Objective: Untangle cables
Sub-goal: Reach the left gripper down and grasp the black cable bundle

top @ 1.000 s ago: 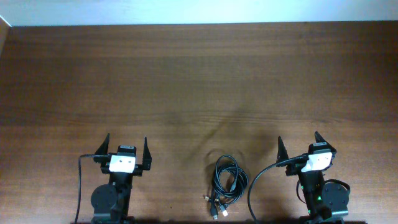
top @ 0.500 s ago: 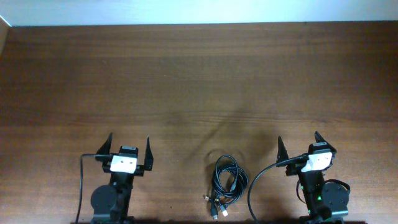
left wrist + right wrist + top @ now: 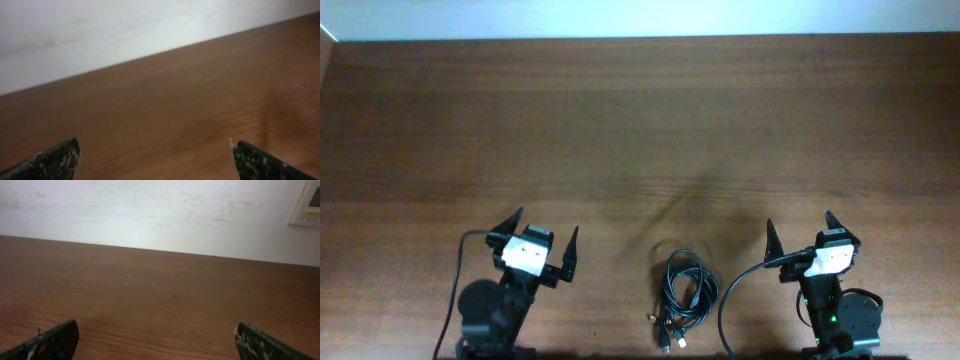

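Low in the overhead frame, a little right of centre, the cables (image 3: 686,288) lie as one small black coil on the wooden table (image 3: 640,120). A cluster of connector ends (image 3: 666,328) spills out at the coil's lower left, close to the bottom edge. The left gripper (image 3: 545,225) sits at the lower left with its fingers spread wide and nothing between them, its head angled toward the upper right. The right gripper (image 3: 800,222), at the lower right, is spread just as wide and is also empty. The coil lies between the two arms, touching neither.

Neither wrist camera sees the cables. Each shows bare wood running up to a pale wall, with dark fingertips (image 3: 57,159) at the bottom corners.

To my eye nothing is untangled yet, and the step in hand is the first reach. Done well, each arm would tip its wrist down until the coil fills its own view, then descend from above. One gripper should pin the connector ends. The other should close on a single outer loop, not the whole bundle. Such a light coil will probably slide as one lump, so the pull should be slow and low along the table.
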`<state>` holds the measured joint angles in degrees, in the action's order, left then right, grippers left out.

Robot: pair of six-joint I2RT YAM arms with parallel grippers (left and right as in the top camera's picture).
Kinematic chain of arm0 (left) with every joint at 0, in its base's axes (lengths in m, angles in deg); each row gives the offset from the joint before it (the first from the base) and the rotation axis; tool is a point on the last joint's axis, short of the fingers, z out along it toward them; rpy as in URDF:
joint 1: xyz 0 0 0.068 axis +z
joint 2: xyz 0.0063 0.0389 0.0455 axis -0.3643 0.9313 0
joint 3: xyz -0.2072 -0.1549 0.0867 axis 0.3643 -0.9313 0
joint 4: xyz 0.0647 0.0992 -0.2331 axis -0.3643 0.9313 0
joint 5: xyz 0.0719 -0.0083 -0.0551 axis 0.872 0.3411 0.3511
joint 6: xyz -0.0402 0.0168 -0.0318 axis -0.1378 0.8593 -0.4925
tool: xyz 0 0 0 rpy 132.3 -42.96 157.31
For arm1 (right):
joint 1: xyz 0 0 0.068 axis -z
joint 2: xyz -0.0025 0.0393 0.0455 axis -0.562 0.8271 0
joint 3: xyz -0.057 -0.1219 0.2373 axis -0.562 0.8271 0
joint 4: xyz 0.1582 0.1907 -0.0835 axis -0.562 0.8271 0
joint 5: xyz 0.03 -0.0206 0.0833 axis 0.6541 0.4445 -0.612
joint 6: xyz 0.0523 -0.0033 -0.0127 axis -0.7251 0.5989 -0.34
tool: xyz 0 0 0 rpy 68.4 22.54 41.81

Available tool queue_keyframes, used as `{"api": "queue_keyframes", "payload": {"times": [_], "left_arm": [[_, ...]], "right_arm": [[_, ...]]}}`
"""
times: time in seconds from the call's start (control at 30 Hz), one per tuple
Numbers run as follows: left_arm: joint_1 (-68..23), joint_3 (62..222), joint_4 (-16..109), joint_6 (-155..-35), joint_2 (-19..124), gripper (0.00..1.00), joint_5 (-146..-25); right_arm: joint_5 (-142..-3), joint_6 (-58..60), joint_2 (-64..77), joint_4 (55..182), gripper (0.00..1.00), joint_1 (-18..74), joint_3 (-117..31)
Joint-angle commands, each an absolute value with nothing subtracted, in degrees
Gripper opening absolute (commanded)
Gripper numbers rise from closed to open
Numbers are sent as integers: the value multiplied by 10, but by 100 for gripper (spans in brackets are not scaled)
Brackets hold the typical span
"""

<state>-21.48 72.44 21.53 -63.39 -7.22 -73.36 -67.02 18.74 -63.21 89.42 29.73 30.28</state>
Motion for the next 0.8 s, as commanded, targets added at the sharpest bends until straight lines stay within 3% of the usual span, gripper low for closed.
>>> {"api": "queue_keyframes", "payload": {"times": [0.0, 0.07, 0.23, 0.37, 0.47, 0.57, 0.7, 0.77], "left_arm": [[-212, 797, 212, -641, 59, 99, -797], [-212, 861, 224, -641, 173, 99, -871], [-226, 1002, 332, -631, 392, 99, -885], [-319, 1113, 445, -583, 505, 99, -848], [-388, 1139, 450, -562, 537, 99, -840], [-400, 1139, 470, -643, 538, 99, -932], [-442, 1139, 553, -779, 539, 99, -929], [-488, 1139, 558, -876, 539, 99, -852]], "right_arm": [[-677, 191, -636, 897, 100, 301, 306], [-677, 191, -636, 897, 100, 301, 306], [-677, 191, -636, 897, 100, 301, 306], [-677, 191, -636, 897, 100, 301, 306], [-677, 191, -636, 897, 100, 301, 306], [-677, 191, -636, 897, 100, 301, 306], [-677, 191, -636, 897, 100, 301, 306], [-677, 191, -636, 897, 100, 301, 306]]}}
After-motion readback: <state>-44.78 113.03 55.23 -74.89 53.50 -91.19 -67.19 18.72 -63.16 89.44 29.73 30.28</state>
